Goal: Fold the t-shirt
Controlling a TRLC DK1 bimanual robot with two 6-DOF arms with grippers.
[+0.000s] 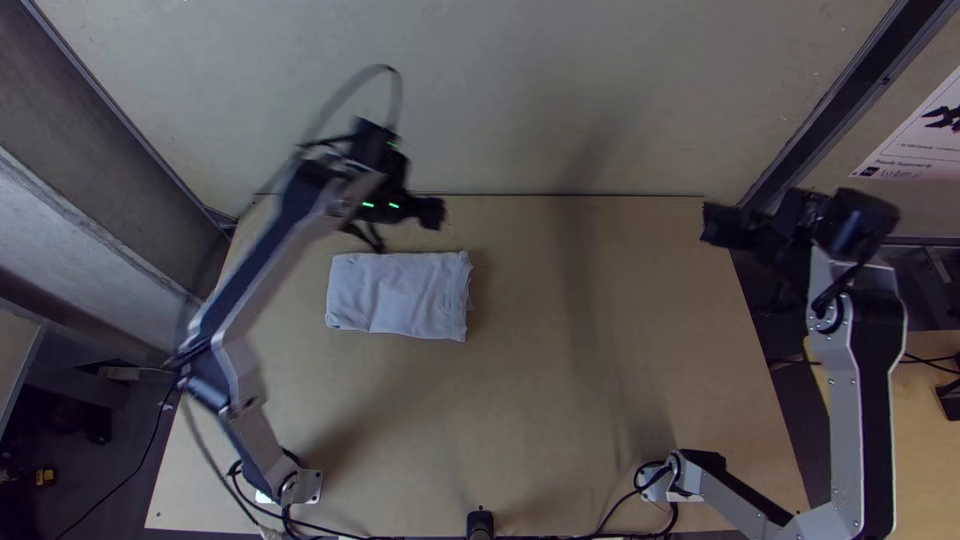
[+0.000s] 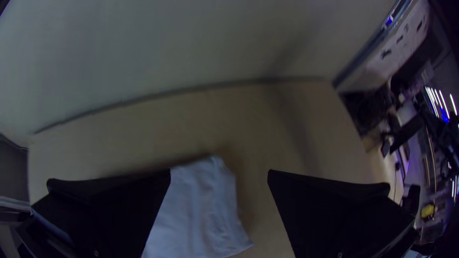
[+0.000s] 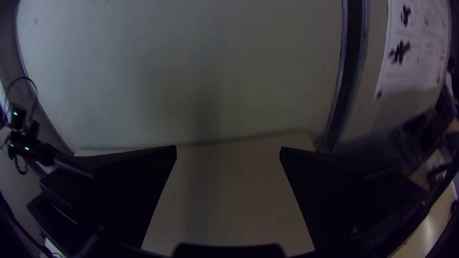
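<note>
A plain pale grey panel [image 1: 560,90] stood behind the light wooden tabletop [image 1: 640,330], with soft shadows falling over both. In the top view, the white fabric t-shirt [image 1: 398,295] lay toward ten or eleven o'clock from the table's middle, folded into a compact, roughly rectangular packet, its long sides running from nine to three o'clock. Its outer faces looked fairly flat, with light creases; at the three o'clock end the layers met a little unevenly, and a few loose edges peeked out.

Just off the packet's twelve o'clock side hung the black two-fingered left gripper [image 2: 220,173], its wide fingers spread well apart with no cloth clamped. It was well above the fabric, not touching it. The matching black right gripper [image 3: 228,148] was well away, near two o'clock by the table's far corner, its fingers also apart and holding no cloth.

As far as could be judged, the main folding was done: the shirt had been brought down to a small stack of layers, though their number could not be made out. What remained seemed slight: perhaps evening up the ragged end, pressing the packet flat, and drawing the left arm clear without snagging the top layer.
</note>
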